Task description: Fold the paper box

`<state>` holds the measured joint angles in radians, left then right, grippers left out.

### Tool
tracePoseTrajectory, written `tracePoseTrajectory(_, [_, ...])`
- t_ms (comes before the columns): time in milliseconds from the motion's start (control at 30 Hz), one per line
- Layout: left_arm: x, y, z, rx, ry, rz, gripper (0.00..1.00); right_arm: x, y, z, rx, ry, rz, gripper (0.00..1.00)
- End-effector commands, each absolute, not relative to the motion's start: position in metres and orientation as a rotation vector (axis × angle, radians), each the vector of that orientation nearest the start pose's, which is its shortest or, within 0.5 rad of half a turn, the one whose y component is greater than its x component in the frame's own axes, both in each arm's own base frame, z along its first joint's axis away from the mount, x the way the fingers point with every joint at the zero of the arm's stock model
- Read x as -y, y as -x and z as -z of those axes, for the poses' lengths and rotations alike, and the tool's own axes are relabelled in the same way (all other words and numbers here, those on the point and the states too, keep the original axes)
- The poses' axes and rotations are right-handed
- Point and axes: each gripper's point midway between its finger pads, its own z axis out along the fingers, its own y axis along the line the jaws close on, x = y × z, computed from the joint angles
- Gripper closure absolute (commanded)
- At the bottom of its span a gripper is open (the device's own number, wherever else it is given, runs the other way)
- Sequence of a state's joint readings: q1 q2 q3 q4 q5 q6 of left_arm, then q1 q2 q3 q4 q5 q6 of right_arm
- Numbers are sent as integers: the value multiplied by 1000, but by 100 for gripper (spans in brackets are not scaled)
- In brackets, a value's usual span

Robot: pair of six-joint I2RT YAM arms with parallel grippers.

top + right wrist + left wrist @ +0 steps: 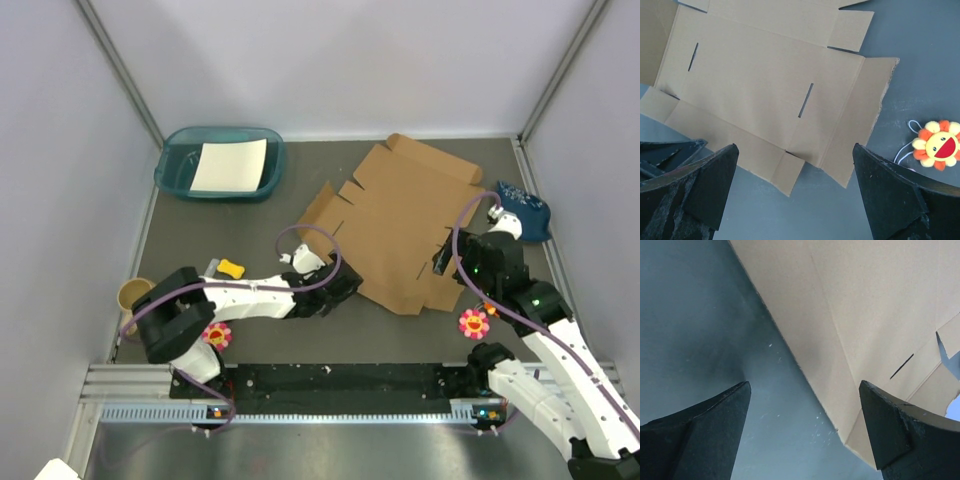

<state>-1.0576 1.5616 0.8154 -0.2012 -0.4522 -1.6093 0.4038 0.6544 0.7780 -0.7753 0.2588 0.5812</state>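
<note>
The grey table (400, 335) bears the flat paper box (400, 225), a teal tray (172, 170) and a flower toy (474, 323).

The paper box (765, 85) lies flat and unfolded on the grey table (920, 60) — slits and tabs showing — below the right gripper (795, 150), its jaws wide apart, with a smiling orange-petalled flower toy (939, 145) near its right edge.

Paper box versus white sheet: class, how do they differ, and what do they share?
The paper box is brown, the white sheet pale and far smaller. The paper box has flaps and slits; the white sheet is a plain rectangle. The paper box lies on the table, the white sheet in the teal tray. Both lie ungripped.
</note>
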Motion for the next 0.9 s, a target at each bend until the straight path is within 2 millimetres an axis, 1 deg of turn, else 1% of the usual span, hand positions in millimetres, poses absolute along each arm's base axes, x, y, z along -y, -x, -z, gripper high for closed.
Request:
tracePoseTrajectory(0, [339, -246, -64, -2236, 975, 768, 6, -72, -219, -202, -2126, -328, -311, 1])
tracePoseTrajectory(67, [343, -253, -63, -2217, 962, 802, 10, -72, -219, -203, -2121, -320, -311, 1])
tracePoseTrajectory(100, [337, -255, -56, -2219, 968, 778, 13, -71, -218, -203, -2117, -316, -310, 1])
tracePoseTrajectory(133, [342, -261, -61, -2192, 975, 827, 16, -71, -218, -202, -2118, -317, -307, 1])
tracePoseTrajectory(167, [342, -263, -59, -2192, 973, 832, 19, -70, -217, -202, -2113, -317, -306, 1])
tracePoseTrajectory(200, [336, -265, -51, -2198, 985, 831, 26, -70, -217, -202, -2112, -314, -304, 1])
tracePoseTrajectory(267, [337, -270, -51, -2176, 985, 873, 35, -68, -216, -201, -2110, -314, -299, 1])
tracePoseTrajectory(300, [331, -271, -45, -2180, 990, 859, 44, -69, -216, -201, -2112, -316, -301, 1])
tracePoseTrajectory(367, [331, -274, -46, -2172, 973, 878, 56, -69, -215, -200, -2115, -312, -306, 1])
tracePoseTrajectory(400, [328, -273, -42, -2184, 967, 873, 73, -69, -216, -201, -2112, -311, -305, 1])
tracePoseTrajectory(500, [326, -273, -45, -2174, 915, 910, 92, -68, -214, -202, -2106, -309, -305, 1])
tracePoseTrajectory(533, [327, -272, -47, -2182, 896, 927, 100, -68, -214, -203, -2102, -307, -308, 1])
tracePoseTrajectory(567, [325, -272, -48, -2189, 852, 933, 100, -68, -214, -203, -2102, -307, -308, 1])
tracePoseTrajectory(600, [323, -276, -57, -2167, 831, 968, 100, -68, -214, -205, -2097, -304, -312, 1])
tracePoseTrajectory(633, [324, -274, -63, -2188, 786, 1005, 100, -69, -213, -211, -2085, -302, -324, 1])
tracePoseTrajectory(667, [321, -274, -66, -2202, 692, 988, 100, -69, -212, -213, -2080, -297, -330, 1])
tracePoseTrajectory(700, [312, -280, -81, -2200, 667, 989, 100, -70, -212, -223, -2061, -289, -342, 1])
tracePoseTrajectory(733, [306, -281, -88, -2219, 567, 962, 100, -72, -210, -230, -2048, -270, -362, 1])
tracePoseTrajectory(767, [305, -293, -112, -2210, 507, 1003, 100, -73, -209, -237, -2039, -258, -371, 1])
tracePoseTrajectory(800, [302, -298, -140, -2174, 444, 1026, 100, -73, -209, -255, -2001, -240, -382, 1])
tracePoseTrajectory(833, [289, -295, -140, -2229, 317, 927, 100, -73, -208, -265, -1981, -229, -393, 1])
tracePoseTrajectory(867, [288, -313, -183, -2149, 260, 937, 100, -73, -207, -273, -1965, -223, -398, 1])
